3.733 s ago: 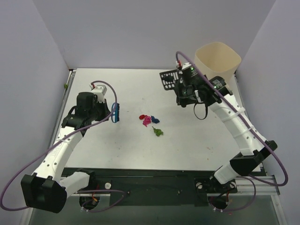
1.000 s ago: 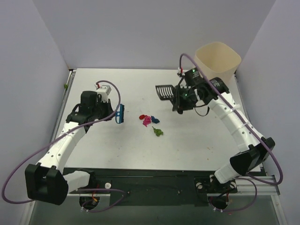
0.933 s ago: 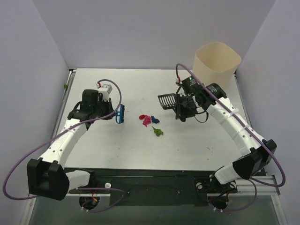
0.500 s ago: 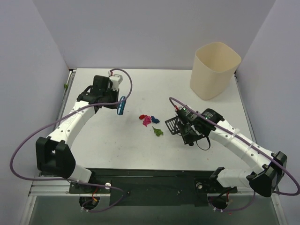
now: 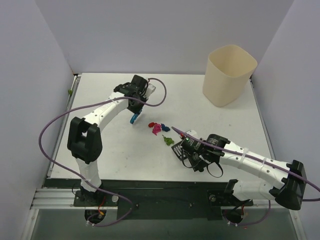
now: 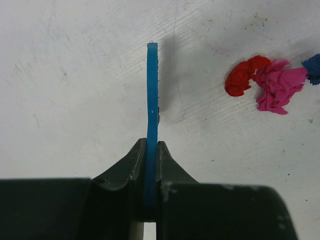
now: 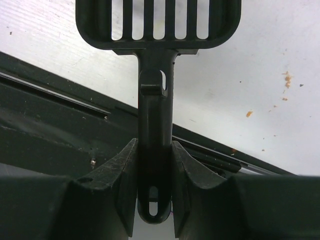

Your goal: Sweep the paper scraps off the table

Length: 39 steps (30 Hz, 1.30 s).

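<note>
A small pile of paper scraps [image 5: 158, 128] in red, pink and dark blue lies mid-table [image 5: 225, 120], with a green scrap [image 5: 168, 140] just in front of it. My left gripper [image 5: 134, 105] is shut on the blue hand brush [image 5: 133, 118], just left of the pile. In the left wrist view the brush [image 6: 152, 95] is edge-on in my left gripper [image 6: 151, 150], with the red [image 6: 241, 76], pink [image 6: 277, 87] and dark blue [image 6: 313, 67] scraps to its right. My right gripper [image 5: 196, 156] is shut on the black slotted scoop [image 5: 179, 149], just near-right of the green scrap. It holds the scoop [image 7: 157, 22] by the handle in the right wrist view [image 7: 155, 146].
A tall beige bin [image 5: 229, 75] stands at the back right corner. The table's dark front rail [image 7: 60, 135] shows just under the scoop in the right wrist view. Small brown specks [image 7: 286, 77] dot the tabletop. Lilac walls enclose the table.
The right arm swung the scoop from beside the bin down to the near side of the scraps. The left arm carried the brush back and right, close to the pile.
</note>
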{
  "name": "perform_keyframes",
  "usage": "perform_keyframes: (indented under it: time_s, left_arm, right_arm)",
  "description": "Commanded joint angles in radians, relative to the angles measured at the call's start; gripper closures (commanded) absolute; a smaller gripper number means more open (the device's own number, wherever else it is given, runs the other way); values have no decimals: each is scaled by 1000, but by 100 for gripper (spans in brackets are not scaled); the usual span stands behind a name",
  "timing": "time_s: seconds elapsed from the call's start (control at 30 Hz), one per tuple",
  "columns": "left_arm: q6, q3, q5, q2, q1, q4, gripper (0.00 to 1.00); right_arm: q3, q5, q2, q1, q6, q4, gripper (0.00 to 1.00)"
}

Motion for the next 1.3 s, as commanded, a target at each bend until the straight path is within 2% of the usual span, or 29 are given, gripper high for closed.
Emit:
perform_keyframes:
  time_s: [0.0, 0.3, 0.57, 0.77, 1.27]
  left_arm:
    - [36, 139, -54, 75, -43, -62, 100]
    - [108, 186, -16, 141, -106, -57, 100]
    - [194, 205, 120, 161, -142, -77, 100]
    - [240, 246, 258, 193, -149, -137, 100]
    - [272, 303, 435, 239, -188, -188, 100]
  right_arm:
    - [-52, 11, 11, 26, 72, 53, 100]
    - [-55, -89, 125, 27, 88, 146, 100]
    - [-8, -162, 194, 9, 71, 162, 100]
    - [6, -194, 195, -25, 56, 147, 100]
    - [119, -202, 274, -118, -38, 48, 100]
